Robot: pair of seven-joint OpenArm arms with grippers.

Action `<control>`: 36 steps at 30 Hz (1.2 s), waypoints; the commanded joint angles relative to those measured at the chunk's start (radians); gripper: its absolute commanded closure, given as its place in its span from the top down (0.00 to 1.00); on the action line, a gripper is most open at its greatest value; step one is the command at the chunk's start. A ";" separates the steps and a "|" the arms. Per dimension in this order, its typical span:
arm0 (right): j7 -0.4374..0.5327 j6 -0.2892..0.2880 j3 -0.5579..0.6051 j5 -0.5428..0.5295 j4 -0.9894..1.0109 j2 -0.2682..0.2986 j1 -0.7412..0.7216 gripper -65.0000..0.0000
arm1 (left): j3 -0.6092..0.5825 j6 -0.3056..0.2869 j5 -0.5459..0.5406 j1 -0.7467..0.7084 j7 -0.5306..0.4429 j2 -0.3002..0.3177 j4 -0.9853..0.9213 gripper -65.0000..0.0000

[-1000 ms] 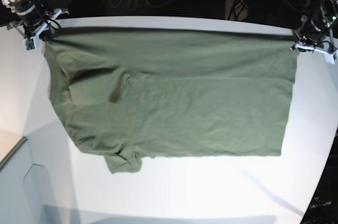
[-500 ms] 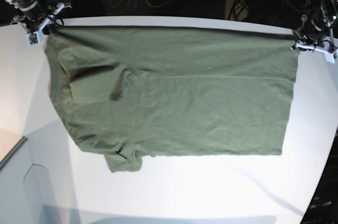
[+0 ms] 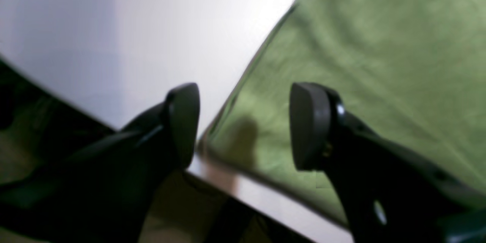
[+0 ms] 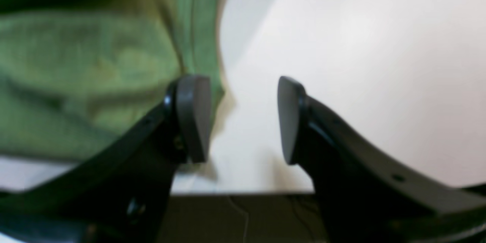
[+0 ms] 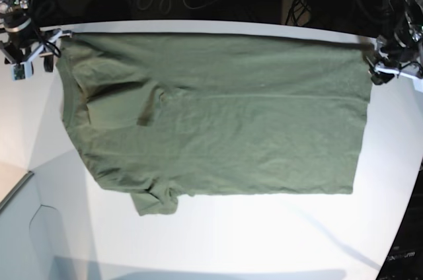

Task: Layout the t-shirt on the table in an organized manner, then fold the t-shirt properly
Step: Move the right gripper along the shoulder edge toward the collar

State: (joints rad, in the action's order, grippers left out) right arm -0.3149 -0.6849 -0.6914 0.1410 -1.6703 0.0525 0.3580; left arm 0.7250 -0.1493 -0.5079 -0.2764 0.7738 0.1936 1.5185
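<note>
The t-shirt [image 5: 218, 115] lies spread flat on the table [image 5: 264, 240], its long upper edge running along the table's far rim; 1 sleeve [image 5: 157, 202] pokes out below the shirt's lower edge, and the neckline side faces the right arm's end of the shirt. The right gripper [image 4: 243, 119] hangs just beside that upper corner of the t-shirt, its 2 jaws spread apart with bare table between them; 1 fingertip [image 4: 193, 117] sits in front of the cloth's hem, pinching nothing. The left gripper [image 3: 245, 125] hovers above the opposite upper corner of the t-shirt, jaws likewise spread; the hem edge passes under the gap, unheld.
</note>
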 commanded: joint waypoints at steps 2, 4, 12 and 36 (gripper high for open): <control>0.016 -0.013 0.000 -0.011 -0.015 0.010 0.008 0.44 | 0.006 0.001 -0.004 0.002 -0.021 0.016 0.040 0.56; 0.016 -0.013 0.031 -0.011 -0.009 -0.001 0.008 0.44 | 0.006 0.001 -0.004 0.010 -0.024 0.016 0.038 0.56; 0.015 -0.013 0.181 -0.010 -0.003 -0.009 -0.029 0.45 | 0.000 0.001 0.007 0.139 -0.024 0.017 -0.069 0.56; 0.015 -0.013 0.215 -0.008 0.112 -0.004 -0.159 0.60 | -0.135 0.012 0.130 0.263 -0.158 0.014 -0.298 0.55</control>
State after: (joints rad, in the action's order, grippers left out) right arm -0.3241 -0.6857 -0.4740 0.1493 -1.5417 0.0364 0.2058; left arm 0.5869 -0.1349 -0.3794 -0.0273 0.6369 0.1890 1.2041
